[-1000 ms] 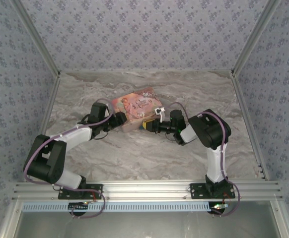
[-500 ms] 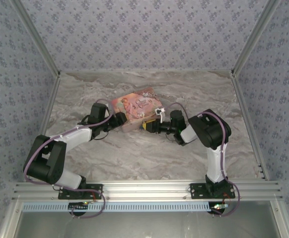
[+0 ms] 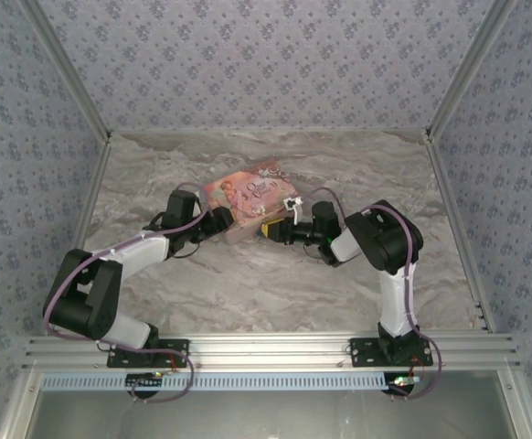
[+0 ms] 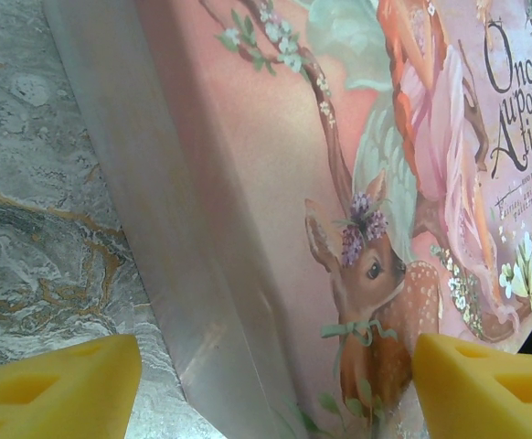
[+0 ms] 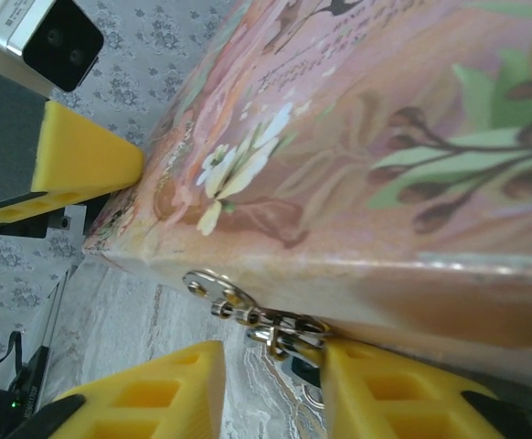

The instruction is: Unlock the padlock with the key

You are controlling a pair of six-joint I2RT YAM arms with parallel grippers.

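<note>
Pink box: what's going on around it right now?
Both arms meet at the pink box. The left gripper straddles one corner, fingers wide apart. The right gripper is at the silvery clasp links on the box's side, which sit between its fingers; whether it grips them is unclear.

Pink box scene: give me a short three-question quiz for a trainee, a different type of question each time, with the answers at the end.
1. True or false: in the left wrist view, the pink box sits between the two fingers of the left gripper.
2. Which words are printed on the box's cover? A) Once upon A time B) Happy Birthday C) Sweet Dreams
3. Fill in: in the right wrist view, silvery metal links hang at the box's edge, close above the right gripper, whose fingers are coloured ___.
Key: 1 true; 2 A; 3 yellow.
</note>
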